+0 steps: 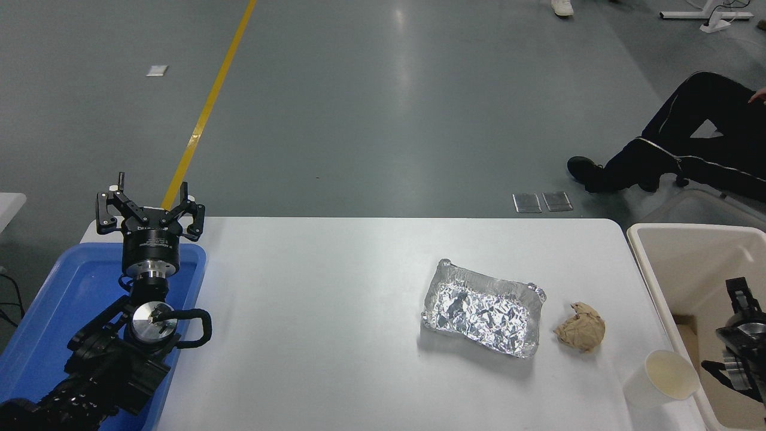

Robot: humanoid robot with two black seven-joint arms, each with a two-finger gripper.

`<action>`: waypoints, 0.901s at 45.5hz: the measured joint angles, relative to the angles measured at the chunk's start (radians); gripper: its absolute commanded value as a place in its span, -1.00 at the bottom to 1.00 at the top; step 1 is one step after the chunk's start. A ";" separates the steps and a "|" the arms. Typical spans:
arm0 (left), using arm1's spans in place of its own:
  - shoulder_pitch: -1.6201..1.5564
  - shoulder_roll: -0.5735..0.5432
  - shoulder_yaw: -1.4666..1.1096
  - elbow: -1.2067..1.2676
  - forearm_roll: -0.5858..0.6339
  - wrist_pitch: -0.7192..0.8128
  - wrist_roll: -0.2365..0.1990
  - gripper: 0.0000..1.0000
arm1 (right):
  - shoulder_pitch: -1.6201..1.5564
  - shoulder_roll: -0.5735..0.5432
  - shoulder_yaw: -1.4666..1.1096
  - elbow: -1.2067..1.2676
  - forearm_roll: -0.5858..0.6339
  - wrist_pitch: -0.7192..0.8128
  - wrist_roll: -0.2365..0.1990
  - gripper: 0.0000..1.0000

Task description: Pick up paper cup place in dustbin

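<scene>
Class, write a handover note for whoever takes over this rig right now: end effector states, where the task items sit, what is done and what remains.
Left end effector: open, parked over the blue plastic tray.
Right end effector: over the large beige plastic dustbin, holding nothing; open or shut is unclear.
Small white paper cup: upright on the white table, near the dustbin.
Done: nothing visible.
Left: grasp the cup and drop it in the dustbin.

- The place looked like a robotics lab or industrial test hall rather than a home.
- A wide grey sealed floor (371,102) stretched behind the white desk (335,299), marked with a yellow line (209,102) like a factory lane.
- Two metal floor plates (543,202) sat in the floor.
- A black robot arm (108,353) was parked over a blue tray (54,299).
- A person's legs (676,149) were stretched out on the floor beyond.
</scene>
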 measured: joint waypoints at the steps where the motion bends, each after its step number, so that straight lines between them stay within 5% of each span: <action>1: 0.000 -0.001 -0.001 0.000 0.000 0.000 0.001 0.98 | 0.000 0.000 0.001 0.000 0.000 0.000 0.000 1.00; 41: -0.002 -0.003 0.003 0.002 -0.002 0.001 -0.007 0.98 | 0.025 0.002 0.016 -0.006 -0.004 0.014 0.000 1.00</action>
